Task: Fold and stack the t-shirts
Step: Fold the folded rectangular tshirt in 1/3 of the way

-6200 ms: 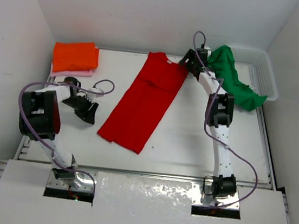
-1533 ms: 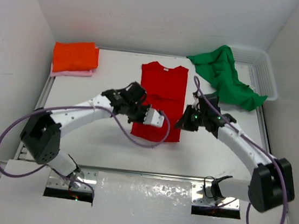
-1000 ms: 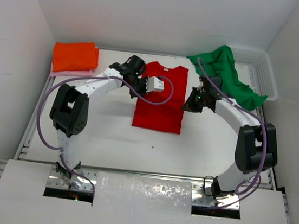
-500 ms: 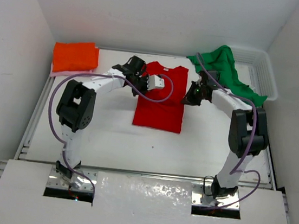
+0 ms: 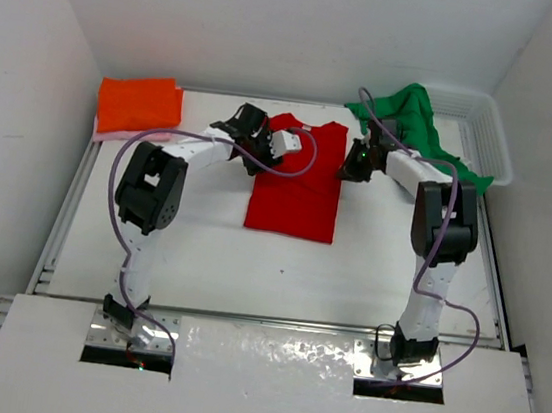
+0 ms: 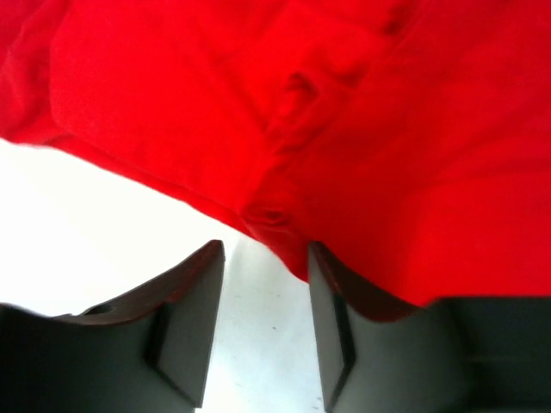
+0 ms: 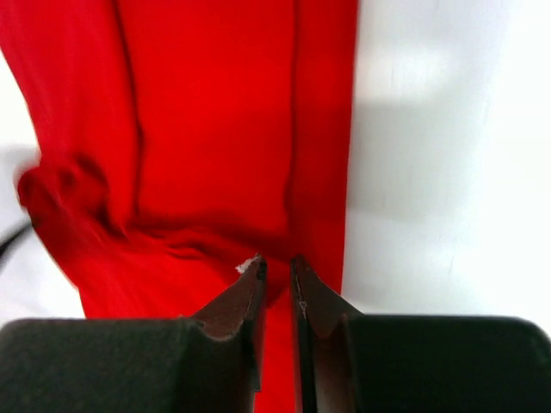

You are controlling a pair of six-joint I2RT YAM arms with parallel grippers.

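Observation:
The red t-shirt [image 5: 296,194] lies folded into a short rectangle in the middle of the table. My left gripper [image 5: 258,156] is at its far left edge, open, with bare table between its fingers [image 6: 265,258] and the red cloth [image 6: 387,129] just past the tips. My right gripper [image 5: 350,170] is at the far right edge. Its jaws stand a narrow slit apart [image 7: 277,262] over the red cloth [image 7: 215,112], clamping nothing. The folded orange t-shirt [image 5: 139,104] rests on the pink t-shirt [image 5: 109,132] at the far left. The green t-shirt [image 5: 421,134] hangs crumpled out of the basket.
A white mesh basket [image 5: 487,132] stands at the far right corner, with the green cloth spilling over its left rim. White walls close in the table on the left, back and right. A purple cable loops from the left arm over the red shirt's top.
Both grippers carried the red shirt's edge toward the back, folding it shorter. In the last half second both jaws parted and let the cloth go.

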